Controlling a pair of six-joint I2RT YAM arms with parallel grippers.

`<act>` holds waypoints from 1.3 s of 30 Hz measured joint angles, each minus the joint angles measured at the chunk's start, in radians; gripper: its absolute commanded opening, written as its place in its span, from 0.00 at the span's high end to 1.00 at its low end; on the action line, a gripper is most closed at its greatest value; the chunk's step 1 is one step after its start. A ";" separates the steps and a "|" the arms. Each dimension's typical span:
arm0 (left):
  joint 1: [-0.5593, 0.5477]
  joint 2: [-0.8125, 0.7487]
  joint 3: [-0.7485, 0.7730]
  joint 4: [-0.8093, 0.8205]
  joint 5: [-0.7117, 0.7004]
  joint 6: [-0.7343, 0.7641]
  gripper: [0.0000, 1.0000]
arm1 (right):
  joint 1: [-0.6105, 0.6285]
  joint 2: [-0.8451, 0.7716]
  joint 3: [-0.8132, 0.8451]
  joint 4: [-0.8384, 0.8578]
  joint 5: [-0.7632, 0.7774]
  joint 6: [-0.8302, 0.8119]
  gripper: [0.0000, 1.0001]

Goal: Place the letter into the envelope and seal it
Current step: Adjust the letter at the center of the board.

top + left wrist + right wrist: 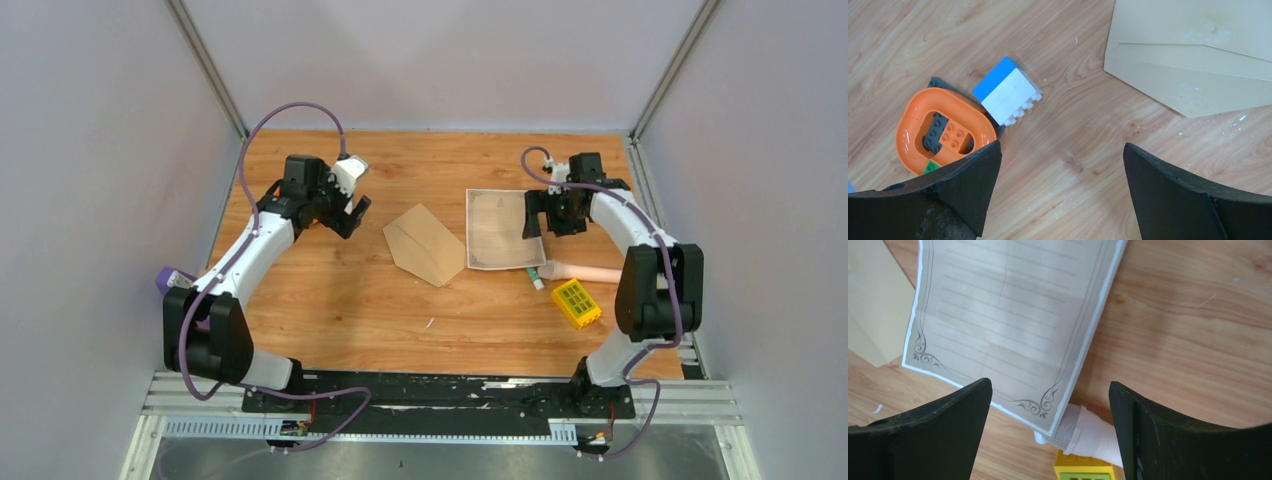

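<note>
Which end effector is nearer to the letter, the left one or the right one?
Right. The right end effector is over the letter's right edge; the left end effector is beyond the envelope, left of it.

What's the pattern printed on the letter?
The letter has faint ruled lines inside a thin border with scrolled corner flourishes, clearest in the right wrist view.

Overhead camera wide; wrist cameras close above table (1073, 150).
</note>
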 measured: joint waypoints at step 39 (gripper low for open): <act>-0.102 0.043 0.081 0.004 -0.065 0.004 0.00 | -0.150 0.370 0.225 -0.149 -0.289 0.109 0.40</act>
